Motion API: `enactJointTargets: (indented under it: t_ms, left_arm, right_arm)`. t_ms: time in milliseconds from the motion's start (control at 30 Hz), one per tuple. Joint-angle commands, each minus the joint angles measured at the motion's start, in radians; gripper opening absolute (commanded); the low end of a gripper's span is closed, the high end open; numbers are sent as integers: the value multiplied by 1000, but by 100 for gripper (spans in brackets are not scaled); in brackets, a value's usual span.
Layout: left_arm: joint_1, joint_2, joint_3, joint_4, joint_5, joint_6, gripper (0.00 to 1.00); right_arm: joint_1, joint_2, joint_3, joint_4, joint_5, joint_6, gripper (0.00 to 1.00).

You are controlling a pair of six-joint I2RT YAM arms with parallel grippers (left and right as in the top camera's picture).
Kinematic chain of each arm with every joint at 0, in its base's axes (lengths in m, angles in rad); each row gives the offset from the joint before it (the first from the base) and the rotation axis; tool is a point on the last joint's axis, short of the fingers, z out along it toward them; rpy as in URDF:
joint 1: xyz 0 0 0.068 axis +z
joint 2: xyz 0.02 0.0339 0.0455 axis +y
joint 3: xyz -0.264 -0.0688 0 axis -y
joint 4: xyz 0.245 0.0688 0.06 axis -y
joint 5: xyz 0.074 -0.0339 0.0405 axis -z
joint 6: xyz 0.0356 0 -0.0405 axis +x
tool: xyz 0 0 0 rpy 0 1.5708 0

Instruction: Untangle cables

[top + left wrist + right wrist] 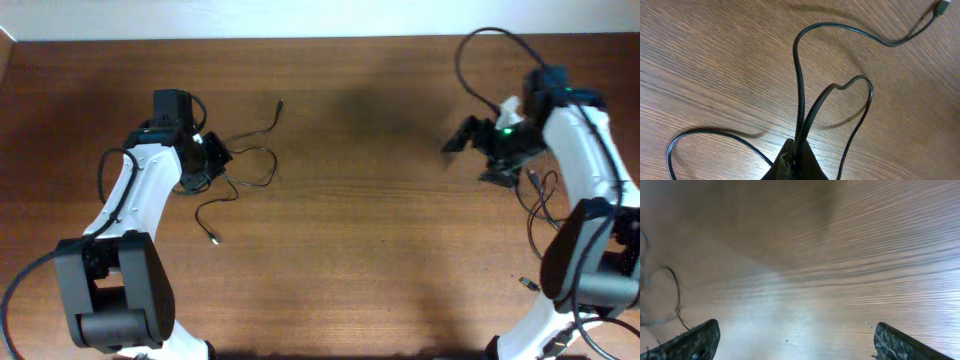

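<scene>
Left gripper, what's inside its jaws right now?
Black cables run into the closed left gripper, several strands bunched together. How they cross inside the pinch is hidden.

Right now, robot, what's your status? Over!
Left gripper shut on cables. Right gripper open, empty. Loose loops trailing out. No obstacle seen.

The tabletop [350, 230] is brown wood, with the grain running from 9 o'clock to 3 o'clock in the overhead view. The surface is plain and unmarked where it shows. A soft darker patch lies towards 12 o'clock. In the right wrist view, pale glare washes across the wood. A pale strip [300, 18] borders the far edge at 12 o'clock; what it is cannot be told.
</scene>
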Motion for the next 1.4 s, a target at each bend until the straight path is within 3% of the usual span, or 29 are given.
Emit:
enactJointTargets:
  t_ms: [0, 167, 233, 267, 333, 367, 433, 600, 667, 733, 900, 1100, 1367]
  left_arm:
    - [0, 0, -7, 14, 103, 16, 0]
    - [-28, 0, -34, 18, 233, 78, 2]
    - [-61, 0, -55, -19, 233, 82, 14]
    - [-79, 0, -67, -39, 242, 105, 29]
    - [-126, 0, -79, -71, 259, 216, 70]
    - [-136, -2, -75, -80, 255, 289, 100]
    - [-115, -17, -20, -137, 169, 317, 99]
    - [-23, -62, 87, -184, 134, 317, 99]
    - [39, -63, 91, -183, -95, 206, 99]
    - [111, -62, 82, -186, -139, 132, 99]
    - [169, -62, 37, -195, -287, 132, 99]
    - [168, -62, 27, -197, -264, 132, 99]
    - [169, -62, 27, -197, -263, 132, 99]
  right_arm:
    - [122, 7, -6, 2, 24, -2, 99]
    - [265, 7, -6, 64, 24, -2, 99]
    - [278, 7, -6, 71, 24, -2, 98]
    - [282, 7, -6, 71, 23, -2, 99]
    - [309, 7, -6, 60, 23, -15, 98]
    - [327, 7, -7, 60, 23, -55, 98]
    - [359, 7, -7, 62, 22, -97, 99]
    - [458, 7, -7, 128, 8, -96, 99]
    - [517, 7, -7, 172, 8, -74, 98]
    - [591, 7, -7, 248, 9, -43, 99]
    - [769, 8, -7, 509, 49, -43, 99]
    - [964, 52, -7, 614, 289, -43, 99]
    - [1012, 241, -7, 728, 364, -43, 99]
